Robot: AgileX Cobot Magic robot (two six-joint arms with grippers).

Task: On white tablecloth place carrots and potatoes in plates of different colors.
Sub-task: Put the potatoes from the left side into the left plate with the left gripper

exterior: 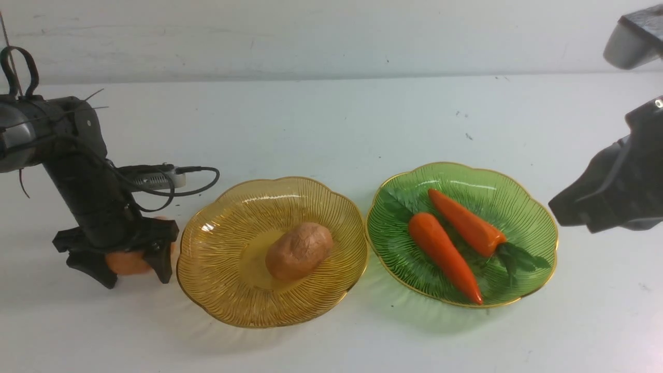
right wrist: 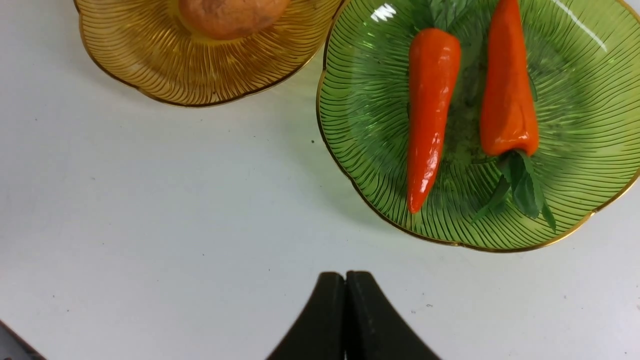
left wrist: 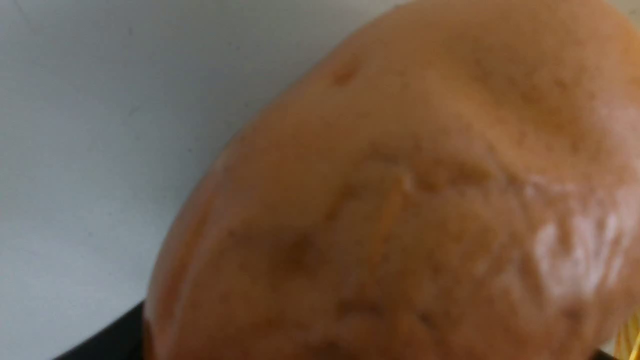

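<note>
While left hand (exterior: 135, 278) straddles a potato (exterior: 127, 263), carrots (exterior: 444, 255) in green plate (exterior: 539, 228)

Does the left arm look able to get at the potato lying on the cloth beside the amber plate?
Probably yes: the left hand straddles that potato, one finger on each side, with nothing else in the way. Whether it grips it is unclear.
</note>
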